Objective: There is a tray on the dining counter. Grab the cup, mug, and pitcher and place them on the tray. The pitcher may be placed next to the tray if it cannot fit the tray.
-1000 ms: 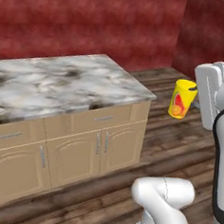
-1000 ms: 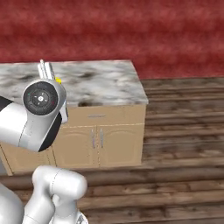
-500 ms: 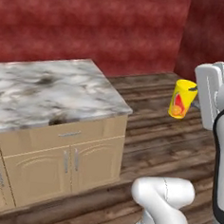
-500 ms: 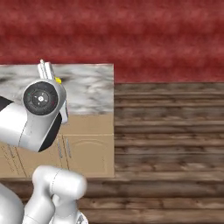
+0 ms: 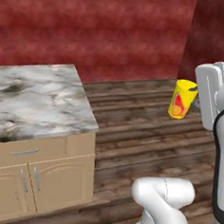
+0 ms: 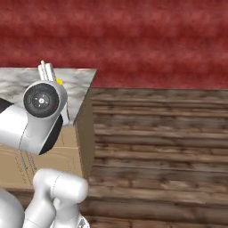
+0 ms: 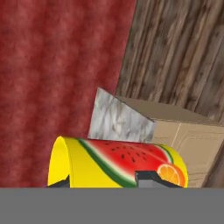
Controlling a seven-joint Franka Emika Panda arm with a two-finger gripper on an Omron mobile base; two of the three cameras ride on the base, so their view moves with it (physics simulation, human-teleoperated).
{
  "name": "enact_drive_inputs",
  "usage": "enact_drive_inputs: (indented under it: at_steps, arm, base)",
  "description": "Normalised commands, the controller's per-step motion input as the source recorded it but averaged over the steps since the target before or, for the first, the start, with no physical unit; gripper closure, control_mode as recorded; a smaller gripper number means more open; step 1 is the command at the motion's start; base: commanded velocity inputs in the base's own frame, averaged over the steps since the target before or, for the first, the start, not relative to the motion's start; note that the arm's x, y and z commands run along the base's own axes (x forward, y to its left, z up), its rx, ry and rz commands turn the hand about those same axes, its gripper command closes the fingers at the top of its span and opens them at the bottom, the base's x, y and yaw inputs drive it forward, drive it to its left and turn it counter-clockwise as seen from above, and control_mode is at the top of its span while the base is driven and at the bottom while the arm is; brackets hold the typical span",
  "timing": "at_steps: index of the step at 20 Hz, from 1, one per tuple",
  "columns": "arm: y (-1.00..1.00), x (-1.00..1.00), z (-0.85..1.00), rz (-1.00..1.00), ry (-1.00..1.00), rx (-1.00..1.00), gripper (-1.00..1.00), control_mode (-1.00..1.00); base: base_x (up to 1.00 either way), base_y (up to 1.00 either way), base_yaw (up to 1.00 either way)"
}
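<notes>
While the arm is hanging out over the wooden floor (image 5: 136, 130), the gripper (image 5: 197, 94) is holding the cup (image 5: 182, 99) up in the air, fingers clamped on its sides. The yellow cup is sitting upright in the left base view, well clear of the marble-topped cabinet (image 5: 36, 101) and off past its end corner, toward the red wall (image 5: 92, 26). Seen from the hand view, the cup (image 7: 118, 162) is lying across the bottom with a watermelon slice and an orange printed on it, one dark fingertip (image 7: 151, 178) pressing against its side, the cabinet corner (image 7: 122, 118) showing beyond it
</notes>
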Motion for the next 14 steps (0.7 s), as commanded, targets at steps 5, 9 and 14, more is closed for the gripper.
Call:
enact_drive_inputs:
  at_steps: [5,9,14]
  arm:
    - [0.0,0.0,0.0,0.0,0.0,0.0,1.0,1.0]
    - [0.0,0.0,0.0,0.0,0.0,0.0,1.0,1.0]
    - [0.0,0.0,0.0,0.0,0.0,0.0,1.0,1.0]
  base:
    - [0.74,-1.0,0.2]
    - [0.72,-1.0,0.21]
    - [0.77,-1.0,0.21]
